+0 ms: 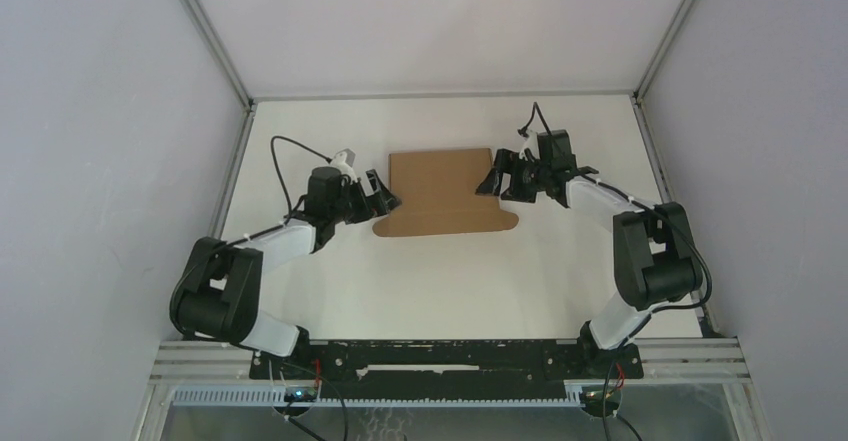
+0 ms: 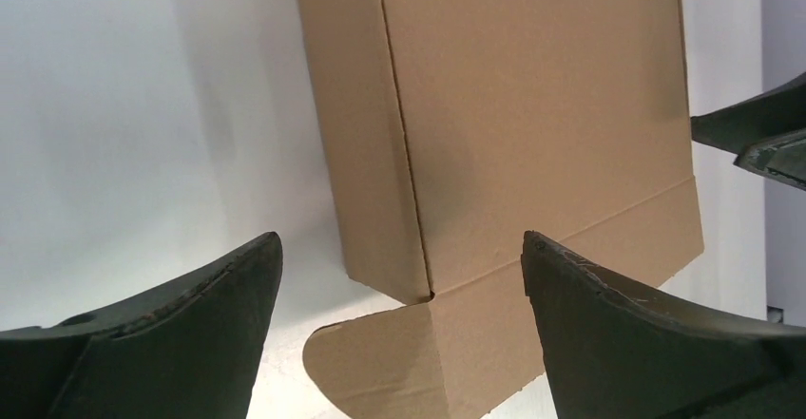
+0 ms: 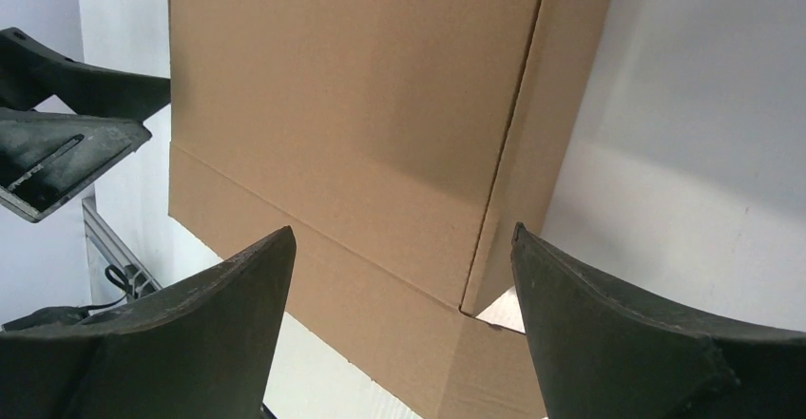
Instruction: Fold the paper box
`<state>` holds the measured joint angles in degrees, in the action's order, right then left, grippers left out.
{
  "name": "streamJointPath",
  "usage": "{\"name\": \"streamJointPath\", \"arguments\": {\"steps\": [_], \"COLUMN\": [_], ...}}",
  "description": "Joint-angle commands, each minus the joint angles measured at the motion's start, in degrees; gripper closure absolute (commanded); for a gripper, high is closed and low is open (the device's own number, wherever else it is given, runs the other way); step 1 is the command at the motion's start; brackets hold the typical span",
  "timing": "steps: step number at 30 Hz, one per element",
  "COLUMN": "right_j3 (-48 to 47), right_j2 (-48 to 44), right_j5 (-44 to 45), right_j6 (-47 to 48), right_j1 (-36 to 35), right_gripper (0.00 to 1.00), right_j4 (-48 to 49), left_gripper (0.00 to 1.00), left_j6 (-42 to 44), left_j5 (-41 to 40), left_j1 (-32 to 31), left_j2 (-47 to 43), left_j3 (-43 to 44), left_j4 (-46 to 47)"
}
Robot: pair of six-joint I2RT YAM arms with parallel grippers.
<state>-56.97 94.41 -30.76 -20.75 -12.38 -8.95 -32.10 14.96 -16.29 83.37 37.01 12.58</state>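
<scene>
The box lies on the desk in the far middle, between the two arms and touched by neither. The left gripper hovers just beside the box's near-left corner with its jaws spread wide and nothing between them. The right gripper sits just off the right edge, toward the near corner, its jaws likewise wide apart and empty. From above the box shows as one broad brown panel with a wider flap running along its near edge and sticking out above the desk. The left wrist view shows a narrow left wall bent at a crease along the broad panel, and a rounded ear on the flap's left end sticking out loose above the desk. The right wrist view shows a matching right wall bent the same way. So the side folds look done and the body seems to hold its shape with no grip on it. The broad panel reads like a closed top. What looks left is the near end: the flap and its ears are not yet turned or tucked, and no tab can be seen seated in a slit. I would put the task past its middle, with the closing folds to come.
</scene>
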Motion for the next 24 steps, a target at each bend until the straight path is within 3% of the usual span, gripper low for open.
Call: {"name": "streamJointPath", "arguments": {"steps": [1,8,24], "right_j3": [0.3,0.4,3.0], "right_j2": [0.9,1.6,0.1], "right_j5": [-2.1,-4.0,-3.4], "right_j6": [-1.9,-3.4,-3.7], "right_j1": [0.3,-0.2,-1.0], "right_gripper": [0.07,0.06,0.06], "right_j4": [3.7,5.4,5.4], "left_gripper": [0.00,0.00,0.00], "left_j6": [-3.2,-8.2,-9.0], "left_j5": [5.1,10.6,10.9], "left_j1": [0.3,0.1,-0.4], "left_j2": [1.9,4.5,1.8], "left_j3": [-1.5,-3.6,-7.9], "left_j4": [9.2,18.7,19.9]}}
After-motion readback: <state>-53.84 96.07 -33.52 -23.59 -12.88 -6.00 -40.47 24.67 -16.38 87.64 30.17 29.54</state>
